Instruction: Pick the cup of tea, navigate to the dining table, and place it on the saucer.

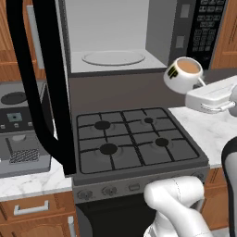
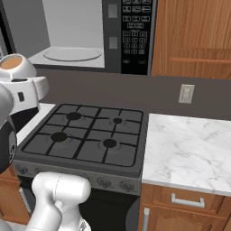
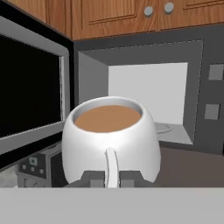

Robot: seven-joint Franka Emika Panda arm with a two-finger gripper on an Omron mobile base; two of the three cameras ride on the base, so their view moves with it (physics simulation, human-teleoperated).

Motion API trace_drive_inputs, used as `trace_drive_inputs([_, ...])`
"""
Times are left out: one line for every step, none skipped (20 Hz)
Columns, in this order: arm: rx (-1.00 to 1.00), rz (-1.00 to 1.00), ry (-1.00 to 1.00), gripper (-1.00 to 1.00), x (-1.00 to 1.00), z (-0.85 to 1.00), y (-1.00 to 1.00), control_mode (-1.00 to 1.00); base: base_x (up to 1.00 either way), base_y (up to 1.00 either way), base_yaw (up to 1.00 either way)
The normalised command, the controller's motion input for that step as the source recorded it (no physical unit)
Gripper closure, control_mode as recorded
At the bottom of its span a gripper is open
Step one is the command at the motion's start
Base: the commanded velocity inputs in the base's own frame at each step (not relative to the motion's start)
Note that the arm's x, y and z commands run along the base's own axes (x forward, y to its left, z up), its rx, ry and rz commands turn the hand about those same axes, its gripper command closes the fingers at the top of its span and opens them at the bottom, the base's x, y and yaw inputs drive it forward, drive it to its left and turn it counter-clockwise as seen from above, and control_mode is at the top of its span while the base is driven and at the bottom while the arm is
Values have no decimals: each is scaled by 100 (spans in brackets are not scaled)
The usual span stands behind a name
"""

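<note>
The cup of tea point(image 1: 183, 74) is a white rounded cup with brown tea and a dark mark on its side. It hangs in the air in front of the stove and the open microwave. My gripper point(image 3: 110, 178) is shut on the cup's thin handle, with the cup point(image 3: 109, 140) upright and close in the hand view. From the right base view the cup point(image 2: 16, 67) sits at the far left on top of the white hand. The dining table and the saucer are out of view.
The microwave stands open with a large round turntable plate point(image 1: 113, 58) inside, and its black door point(image 1: 41, 83) swings out to the left. Below lies a gas stove point(image 1: 134, 139). A marble counter point(image 2: 189, 149) runs to the right and an appliance point(image 1: 18, 129) sits to the left.
</note>
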Motion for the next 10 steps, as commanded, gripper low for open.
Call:
trace_drive_inputs([-2, 0, 14, 100, 0, 0, 0, -100, 0, 0, 0])
trace_drive_inputs([-3, -1, 17, 100, 0, 0, 0, -100, 0, 0, 0])
trace_drive_inputs([-3, -2, 20, 100, 3, 0, 0, -100, 0, 0, 0])
trace_drive_inputs([-3, -2, 23, 100, 5, 0, 0, -100, 0, 0, 0])
trace_drive_inputs([-3, -2, 24, 100, 3, 0, 0, -100, 0, 0, 0])
trace_drive_inputs([-2, -2, 26, 100, 1, 0, -1, -100, 0, 0, 0])
trace_drive_inputs([-1, -2, 27, 100, 0, 0, -1, -100, 0, 0, 0])
trace_drive_inputs([0, -2, 21, 100, 0, 0, -1, -100, 0, 0, 0])
trace_drive_inputs([0, -1, 15, 100, 0, 0, -1, -100, 0, 0, 0])
trace_drive_inputs([0, -1, 12, 100, 0, 0, 0, -100, 0, 0, 0])
